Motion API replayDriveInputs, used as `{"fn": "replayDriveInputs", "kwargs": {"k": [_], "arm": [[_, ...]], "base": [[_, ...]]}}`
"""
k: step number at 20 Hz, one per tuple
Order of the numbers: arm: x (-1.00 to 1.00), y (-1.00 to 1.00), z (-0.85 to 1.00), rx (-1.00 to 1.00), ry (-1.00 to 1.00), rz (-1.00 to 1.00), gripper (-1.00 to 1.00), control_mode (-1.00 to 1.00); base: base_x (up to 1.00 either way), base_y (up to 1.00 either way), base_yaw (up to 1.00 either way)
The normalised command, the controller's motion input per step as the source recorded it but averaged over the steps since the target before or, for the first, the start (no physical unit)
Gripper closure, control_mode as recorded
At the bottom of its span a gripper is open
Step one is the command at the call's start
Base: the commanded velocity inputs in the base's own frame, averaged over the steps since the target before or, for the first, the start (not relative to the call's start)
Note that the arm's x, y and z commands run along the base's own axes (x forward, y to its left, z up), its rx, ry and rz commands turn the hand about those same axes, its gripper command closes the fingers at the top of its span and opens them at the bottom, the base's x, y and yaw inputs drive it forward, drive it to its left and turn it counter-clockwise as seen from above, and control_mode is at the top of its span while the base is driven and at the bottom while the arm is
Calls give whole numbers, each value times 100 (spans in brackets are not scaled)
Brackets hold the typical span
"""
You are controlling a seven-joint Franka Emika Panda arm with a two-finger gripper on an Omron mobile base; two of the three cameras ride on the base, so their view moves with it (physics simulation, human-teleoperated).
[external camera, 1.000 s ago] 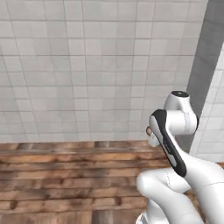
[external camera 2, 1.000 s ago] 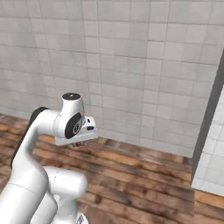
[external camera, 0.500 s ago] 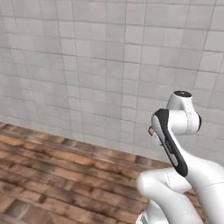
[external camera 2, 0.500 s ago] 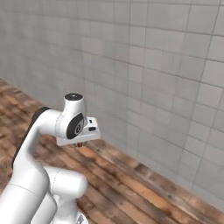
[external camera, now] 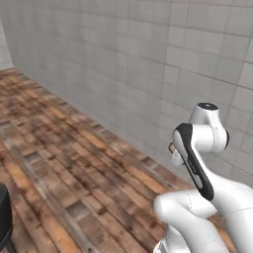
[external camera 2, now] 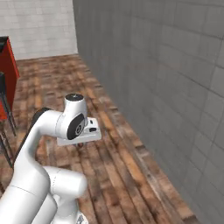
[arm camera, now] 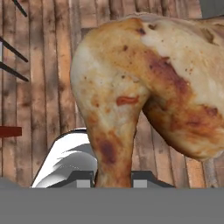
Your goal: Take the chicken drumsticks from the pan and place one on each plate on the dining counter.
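Swinging round with the base, both base cameras now look along the grey tiled wall (external camera: 123,64) instead of square at it, and a dark stool (external camera 2: 4,109) and the red side of the dining counter have come into the left of the right base view; the arm's own folded pose matches the earlier pictures. Nearest, in the hand view, the gripper (arm camera: 113,177) is clamped on a chicken drumstick (arm camera: 144,83), its narrow end pinched between the two finger tips and its heavy golden-brown bulk spreading up and to the right, well above the wooden floor (external camera: 59,163). In the base views the arm is tucked close to its body, elbow bent high, the hand held level beside the wrist and pointing down at the planks, with the wall further off behind it. The likely trouble is the grip: the meat is held by its thin end only, with most of its weight off to one side, so a sharp turn or stop of the base could twist it loose and drop it on the floor. Neither plate can be made out from here.
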Motion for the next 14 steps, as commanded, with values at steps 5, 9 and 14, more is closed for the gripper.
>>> {"fn": "replayDriveInputs", "kwargs": {"k": [5, 9, 14], "arm": [[0, 0, 0, 0, 0, 0, 100, 100], [0, 0, 0, 0, 0, 0, 100, 100], [0, 0, 0, 0, 0, 0, 100, 100]], "base": [[98, 0, 62], [100, 0, 56], [98, 0, 63]]}}
